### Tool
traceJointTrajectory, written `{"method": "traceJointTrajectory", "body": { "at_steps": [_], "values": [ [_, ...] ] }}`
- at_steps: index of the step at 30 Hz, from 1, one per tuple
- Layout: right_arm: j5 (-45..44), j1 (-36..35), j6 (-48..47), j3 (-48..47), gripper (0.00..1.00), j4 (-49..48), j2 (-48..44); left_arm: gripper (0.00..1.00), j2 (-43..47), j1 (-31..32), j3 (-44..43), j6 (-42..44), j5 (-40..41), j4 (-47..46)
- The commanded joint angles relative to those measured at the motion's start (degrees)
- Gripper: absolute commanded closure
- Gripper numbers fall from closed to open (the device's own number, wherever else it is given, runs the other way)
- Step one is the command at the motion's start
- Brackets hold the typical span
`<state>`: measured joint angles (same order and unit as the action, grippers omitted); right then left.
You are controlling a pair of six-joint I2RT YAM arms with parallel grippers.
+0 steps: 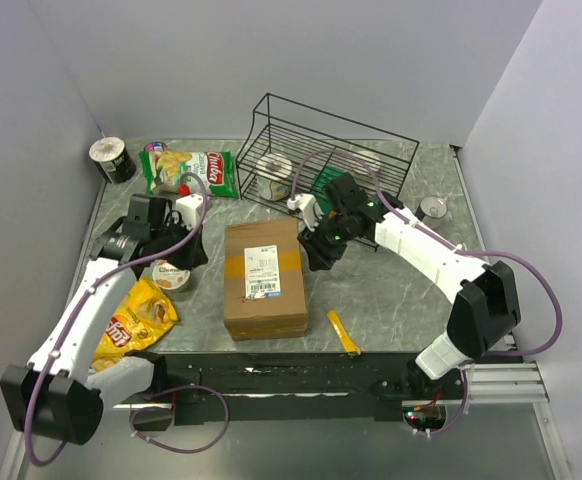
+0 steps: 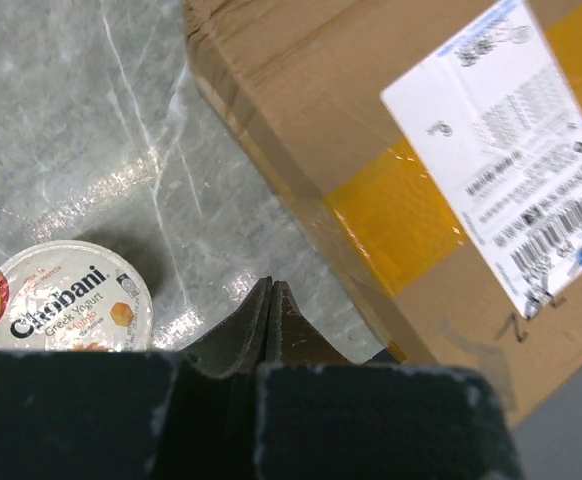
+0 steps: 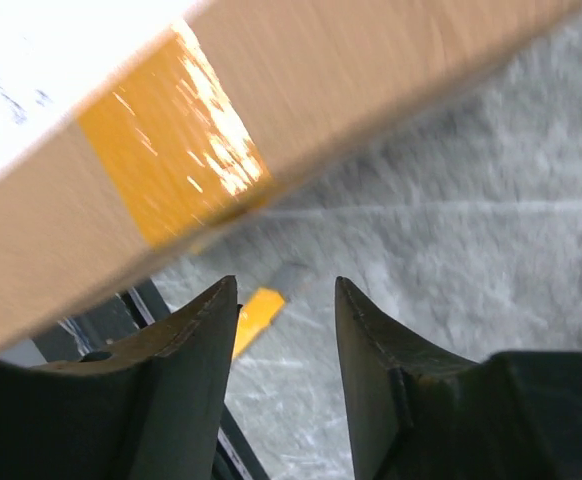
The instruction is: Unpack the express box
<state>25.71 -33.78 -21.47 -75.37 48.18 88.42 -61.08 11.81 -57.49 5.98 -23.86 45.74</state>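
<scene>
Express box (image 1: 264, 280) sits mid-table between the two arms, flaps shut, yellow tape and label unbroken. Main risk is that it slides or spins if one arm pushes from its side, since nothing braces it. Wire basket (image 1: 321, 160) stands close behind the right arm, so a wide swing could clip it. Right gripper (image 3: 283, 285) hangs at the box's right side, jaws parted with nothing between them (gap looks narrow for a flap edge), so a pinch could skate off the slick tape. Left gripper (image 2: 271, 290) is just left of the box, jaws pressed together on nothing; poking like that could dent cardboard rather than open it. Yogurt cup (image 2: 66, 295) lies right beside that gripper and could get knocked. Small yellow tool (image 1: 344, 333) near the box's front right corner lies untouched; can't tell what it is.
</scene>
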Motion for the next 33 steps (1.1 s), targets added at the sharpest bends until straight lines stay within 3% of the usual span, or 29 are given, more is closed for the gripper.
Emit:
{"method": "traceJointTrajectory", "body": {
  "at_steps": [1,11,15,18,28,33],
  "values": [
    [3.0,-3.6,1.3,-5.8,0.5,-1.9,0.3,0.99,-4.1,-0.3,-3.2,-0.7,2.6,-1.5],
    [1.7,-13.6,0.4,-12.7,0.51,-1.6,5.0,0.99,-10.2,-1.8,-4.9,-0.9,1.1,2.4],
    [1.4,-15.3,0.8,-14.2,0.51,-2.6,6.7,0.99,-9.8,-5.2,-4.5,-2.4,8.0,2.3],
    [2.4,-17.1,1.3,-16.8,0.5,-3.1,8.6,0.99,-9.6,-10.2,-3.2,-0.3,6.5,3.4],
    [-0.6,-22.9,2.2,-29.7,0.5,-6.3,18.0,0.99,-21.4,-10.8,-1.5,-4.6,2.9,-0.6],
    [-1.2,-25.1,2.8,-33.4,0.5,-7.6,20.2,0.99,-23.0,-10.7,-0.8,-8.6,3.3,-5.7]
  ]
}}
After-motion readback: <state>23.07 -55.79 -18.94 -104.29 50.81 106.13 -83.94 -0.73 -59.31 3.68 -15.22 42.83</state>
